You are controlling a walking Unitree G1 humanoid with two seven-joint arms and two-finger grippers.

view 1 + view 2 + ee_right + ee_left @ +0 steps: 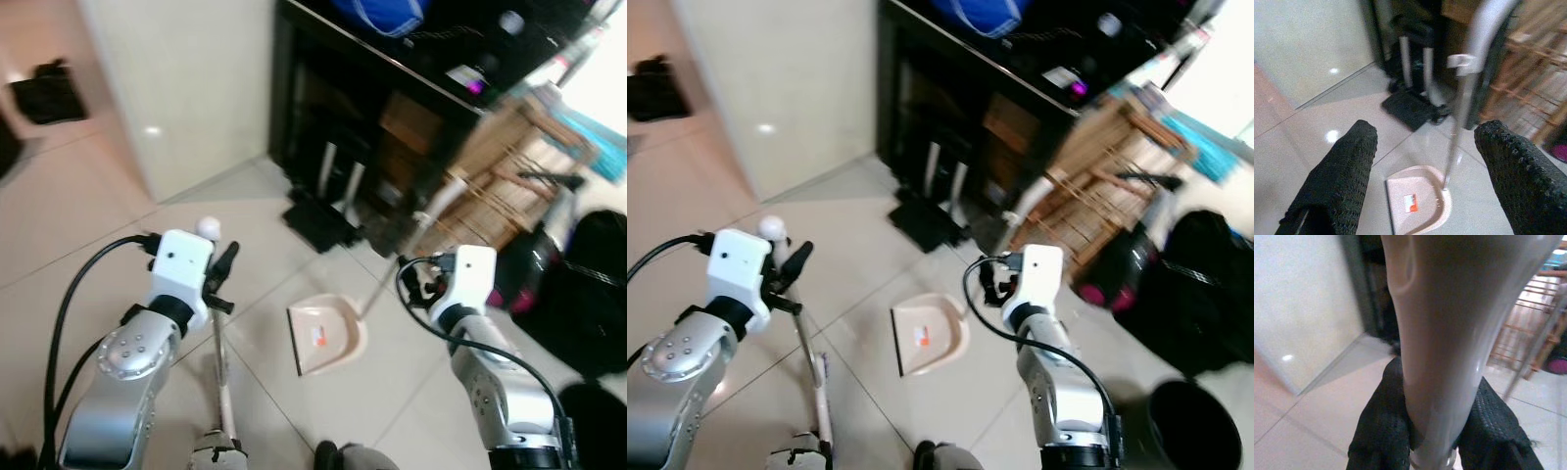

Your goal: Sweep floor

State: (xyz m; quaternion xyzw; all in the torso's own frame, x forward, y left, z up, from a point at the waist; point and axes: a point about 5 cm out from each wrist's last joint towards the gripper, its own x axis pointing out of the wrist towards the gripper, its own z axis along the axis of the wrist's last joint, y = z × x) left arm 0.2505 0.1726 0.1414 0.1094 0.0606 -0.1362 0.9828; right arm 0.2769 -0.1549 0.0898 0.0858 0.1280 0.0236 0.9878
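Floor (118, 235) of pale tile shows no debris I can make out, so sweeping looks barely begun. Dustpan (328, 338) stands on it, mouth facing my left gripper (223, 279), which is clamped on the broom handle (221, 377) beside the pan. My right gripper (1425, 171) hovers above the pan's upright handle (1457, 122), fingers spread wide, holding nothing.

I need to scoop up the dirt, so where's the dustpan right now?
The pink dustpan stands on the tiled floor in the head views, between the two arms, its long handle rising toward the black cabinet.
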